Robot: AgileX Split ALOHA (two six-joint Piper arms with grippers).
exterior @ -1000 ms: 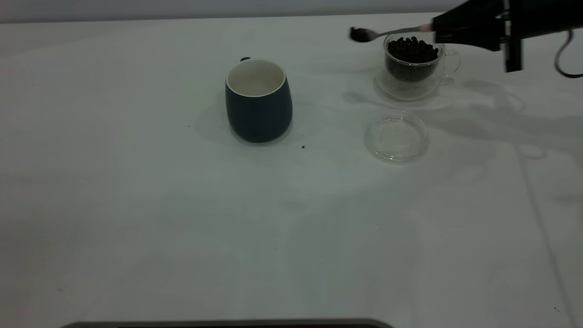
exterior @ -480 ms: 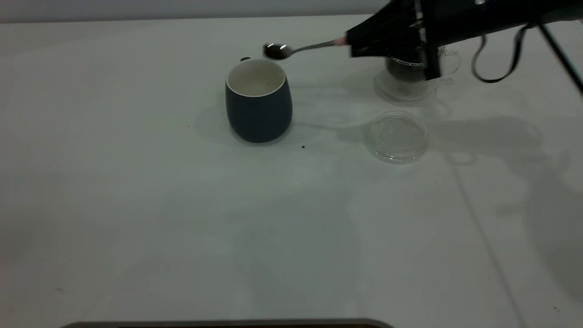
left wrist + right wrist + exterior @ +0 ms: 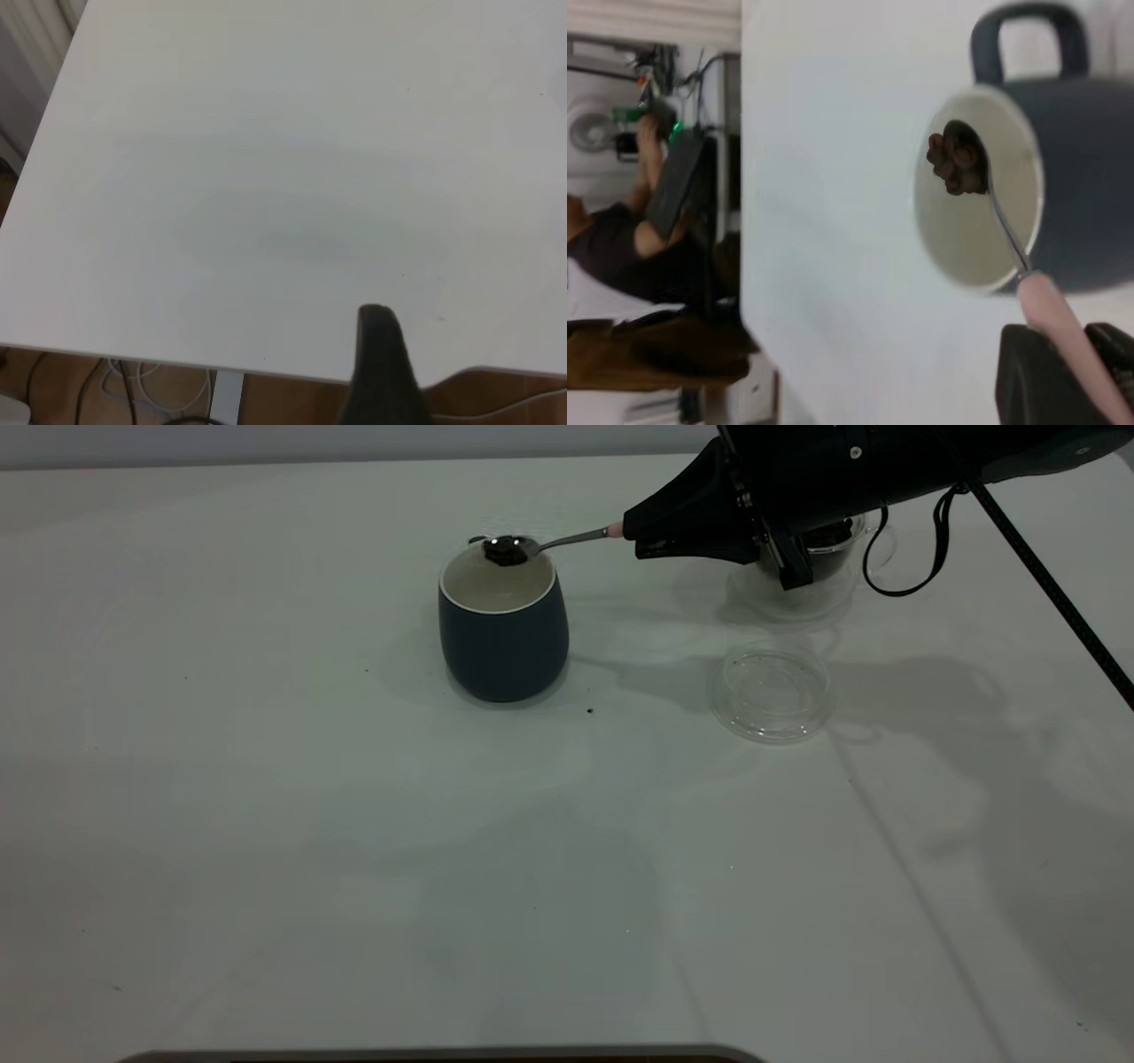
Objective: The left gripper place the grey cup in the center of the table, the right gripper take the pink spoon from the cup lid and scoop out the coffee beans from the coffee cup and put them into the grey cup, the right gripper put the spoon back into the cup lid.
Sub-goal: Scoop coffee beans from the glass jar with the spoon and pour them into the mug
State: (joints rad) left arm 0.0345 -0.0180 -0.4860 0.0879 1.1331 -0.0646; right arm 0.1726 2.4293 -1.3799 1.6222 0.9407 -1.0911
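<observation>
The grey cup stands upright near the table's middle, dark outside and white inside. My right gripper reaches in from the right and is shut on the pink spoon's handle. The spoon's bowl holds a heap of coffee beans and hovers level over the far side of the grey cup's mouth. The glass coffee cup with beans is largely hidden behind the right arm. The clear cup lid lies bare in front of it. My left gripper shows only in its wrist view, over a table edge.
One stray bean lies on the table just right of the grey cup. A black cable loop hangs under the right arm. In the right wrist view a person sits at a desk beyond the table's edge.
The right gripper has carried the loaded spoon leftward from above the coffee cup to above the grey cup's mouth. The cups and lid have not moved.
</observation>
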